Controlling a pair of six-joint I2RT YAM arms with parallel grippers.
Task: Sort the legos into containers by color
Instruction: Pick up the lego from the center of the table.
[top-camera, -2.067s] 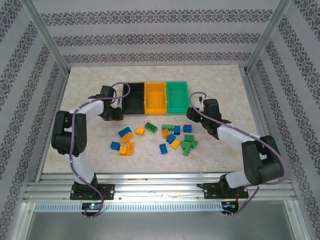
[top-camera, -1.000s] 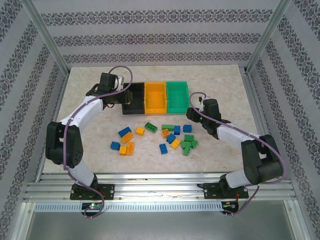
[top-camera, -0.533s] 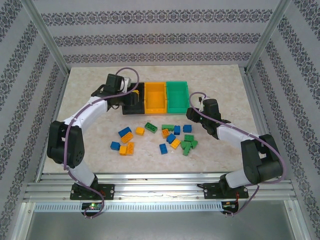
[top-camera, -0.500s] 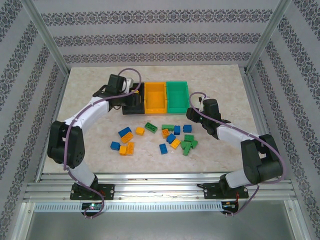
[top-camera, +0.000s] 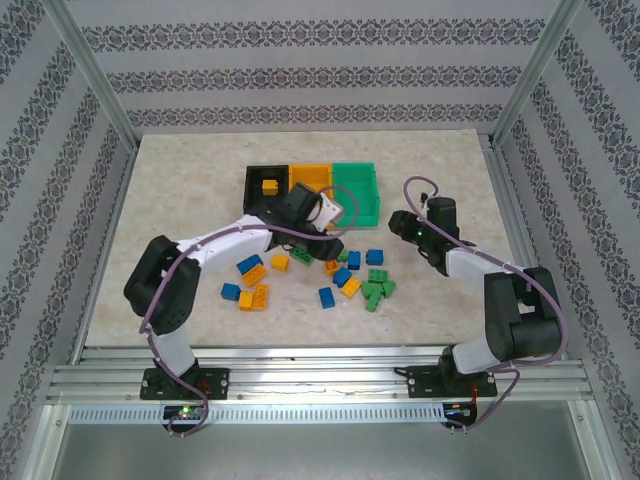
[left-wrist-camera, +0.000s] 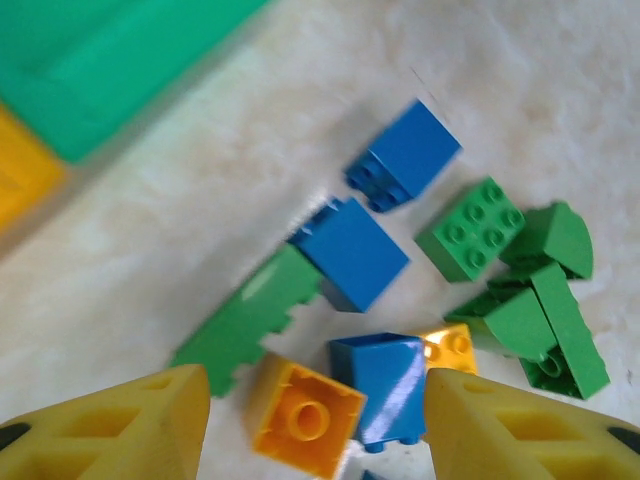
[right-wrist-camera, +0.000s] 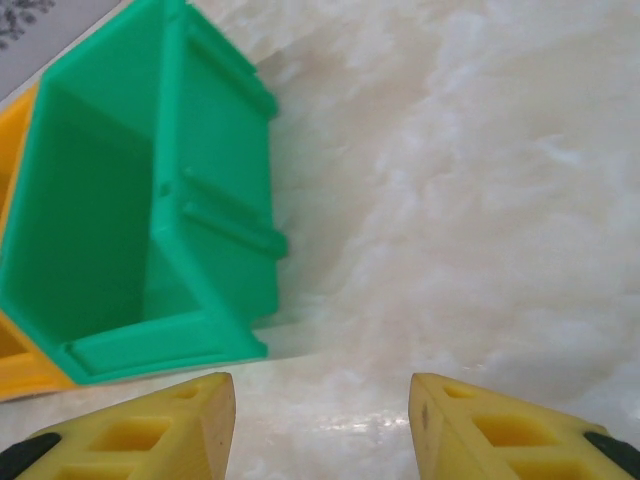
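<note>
The containers stand in a row at the back: black bin (top-camera: 256, 195), orange bin (top-camera: 310, 174), green bin (top-camera: 360, 190). One yellow-orange lego (top-camera: 269, 186) lies in the black bin. Blue, green and orange legos are scattered on the table in front. My left gripper (top-camera: 328, 236) (left-wrist-camera: 315, 425) hangs open over the pile, with an orange lego (left-wrist-camera: 305, 420) and a blue lego (left-wrist-camera: 385, 385) on the table between its fingers. My right gripper (top-camera: 396, 224) (right-wrist-camera: 320, 425) stands open over bare table, just right of the green bin (right-wrist-camera: 130, 220).
Loose legos lie apart at the left: blue ones (top-camera: 231, 292) and orange ones (top-camera: 254, 296). A green cluster (top-camera: 375, 292) sits at the right of the pile. Metal frame posts and patterned walls close in the marble table (top-camera: 180, 180).
My left arm has swung from above the black bin down and right to over the pile. A yellow-orange lego now shows in the black bin. The right gripper has shifted slightly right.
</note>
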